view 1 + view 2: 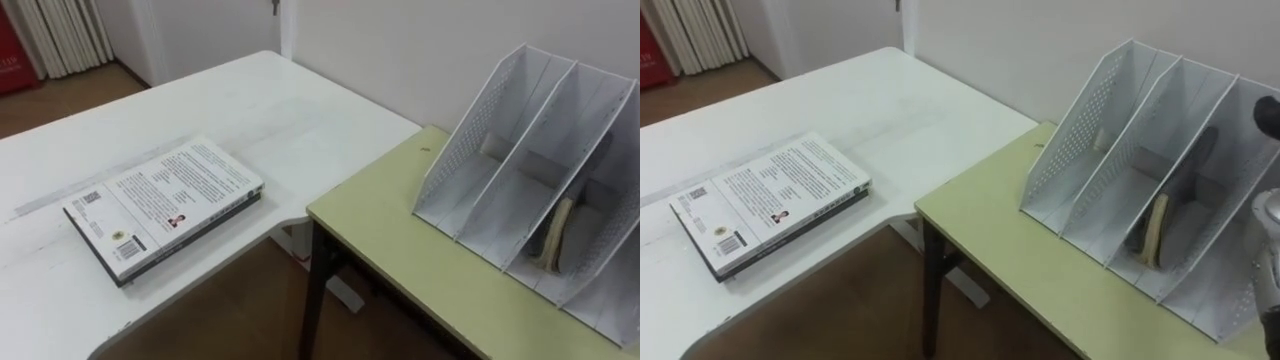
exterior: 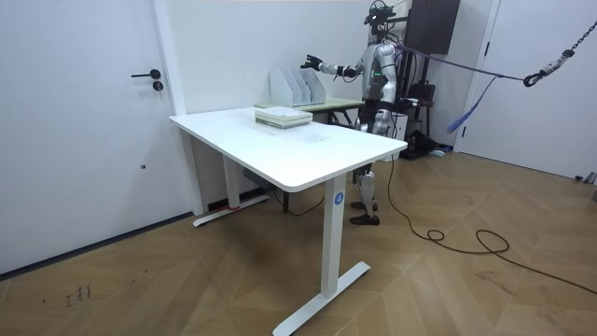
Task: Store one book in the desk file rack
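Presently, at the left, the white table (image 1: 300,110) carries a stack of two books lying flat, the upper one back cover up, close to the table's near edge and askew to it. Nothing touches this stack.

Right of the table's corner stands a lower pale-green desk (image 1: 400,250), its corner just beside the white tabletop. On the green desktop, toward its rear edge by the wall, sits a white perforated file rack (image 1: 470,130) with slanted dividers.

A third book (image 1: 557,238) stands in the rack's third compartment from the left, leaning, its pale page edges facing out. The two compartments left of it hold no book.

In the room view the robot stands behind the green desk, right arm stretched out level over the rack. Its right hand (image 2: 310,64) is above the rack, apart from it. The fingers are spread.
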`<state>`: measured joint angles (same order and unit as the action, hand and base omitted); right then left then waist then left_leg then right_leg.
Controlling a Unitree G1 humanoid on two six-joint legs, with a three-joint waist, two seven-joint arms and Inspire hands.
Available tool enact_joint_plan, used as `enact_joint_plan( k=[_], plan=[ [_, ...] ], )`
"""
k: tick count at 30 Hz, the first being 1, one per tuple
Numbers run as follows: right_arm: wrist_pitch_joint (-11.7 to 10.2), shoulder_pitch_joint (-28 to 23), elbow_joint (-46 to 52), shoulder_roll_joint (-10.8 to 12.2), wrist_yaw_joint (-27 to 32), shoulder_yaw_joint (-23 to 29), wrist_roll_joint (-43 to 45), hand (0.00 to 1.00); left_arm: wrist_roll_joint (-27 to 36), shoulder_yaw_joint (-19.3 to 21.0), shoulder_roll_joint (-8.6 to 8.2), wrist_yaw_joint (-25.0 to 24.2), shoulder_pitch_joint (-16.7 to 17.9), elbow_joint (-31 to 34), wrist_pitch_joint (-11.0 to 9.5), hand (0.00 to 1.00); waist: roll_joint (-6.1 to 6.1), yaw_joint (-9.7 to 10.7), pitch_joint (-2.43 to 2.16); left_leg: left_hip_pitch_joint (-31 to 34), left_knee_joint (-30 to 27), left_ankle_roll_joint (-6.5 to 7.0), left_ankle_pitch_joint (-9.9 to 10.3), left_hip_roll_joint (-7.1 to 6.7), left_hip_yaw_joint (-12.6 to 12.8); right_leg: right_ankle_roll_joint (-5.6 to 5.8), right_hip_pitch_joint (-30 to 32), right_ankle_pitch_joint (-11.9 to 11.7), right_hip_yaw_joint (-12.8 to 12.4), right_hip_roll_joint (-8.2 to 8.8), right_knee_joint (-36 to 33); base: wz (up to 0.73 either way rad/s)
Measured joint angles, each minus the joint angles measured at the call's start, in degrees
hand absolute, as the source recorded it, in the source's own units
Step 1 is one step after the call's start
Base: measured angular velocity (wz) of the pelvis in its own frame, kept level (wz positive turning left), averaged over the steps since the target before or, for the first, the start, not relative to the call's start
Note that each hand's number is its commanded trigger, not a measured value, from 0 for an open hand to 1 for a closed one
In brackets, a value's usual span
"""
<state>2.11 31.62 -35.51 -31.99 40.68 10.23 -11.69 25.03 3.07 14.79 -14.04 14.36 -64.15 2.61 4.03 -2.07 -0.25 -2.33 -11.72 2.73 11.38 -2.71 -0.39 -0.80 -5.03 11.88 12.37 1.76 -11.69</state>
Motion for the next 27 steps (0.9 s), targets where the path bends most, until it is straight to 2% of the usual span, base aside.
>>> enact_joint_plan(
  k=[9,15,18,24,27],
  plan=[
    [0.00,0.40,2.49,0.02,0.04,-0.34,-0.04,0.00,-0.90,-0.13,-0.04,1.11,-0.06,-0.07,0.76,0.00,-0.01,-0.06,-0.02,0.00,-0.16,0.01,-0.02,0.00,0.10,0.00,0.09,0.01,-0.29,-0.01,-0.06,0.00],
    [-0.14,-0.87,16.35,0.02,-0.04,-0.47,0.12,0.00,-1.47,-0.82,-0.04,1.60,-0.22,-0.93,0.53,0.00,-0.28,0.08,0.01,-0.28,-0.38,0.00,-0.01,0.02,0.11,0.00,0.03,0.00,-0.48,-0.07,0.08,0.00],
    [-1.68,-1.92,23.36,0.03,-1.08,-0.50,0.26,0.00,-3.31,-0.85,-0.23,2.34,-0.24,-1.25,-0.30,0.00,-0.29,0.00,0.06,-0.35,-0.14,-0.01,-0.02,0.05,0.15,-0.05,-0.29,-0.04,-0.55,-0.10,0.04,-0.01],
    [-2.36,-4.14,35.70,0.04,-7.24,-0.66,0.64,0.00,-3.31,-1.00,-0.60,2.04,0.07,-2.30,-1.28,0.00,-0.60,0.30,0.23,-0.35,0.08,0.00,0.00,0.27,1.02,-0.10,-0.14,-0.11,-1.24,-0.19,0.02,-0.06],
    [-3.80,-5.61,40.34,0.32,-12.91,-0.74,0.32,0.00,-3.34,-1.12,-0.74,1.92,-0.09,-2.27,-1.88,0.00,-0.83,0.55,0.33,-0.43,0.04,-0.01,0.00,0.31,1.19,-0.11,-0.07,-0.14,-1.49,-0.21,0.02,-0.04]
  ],
)
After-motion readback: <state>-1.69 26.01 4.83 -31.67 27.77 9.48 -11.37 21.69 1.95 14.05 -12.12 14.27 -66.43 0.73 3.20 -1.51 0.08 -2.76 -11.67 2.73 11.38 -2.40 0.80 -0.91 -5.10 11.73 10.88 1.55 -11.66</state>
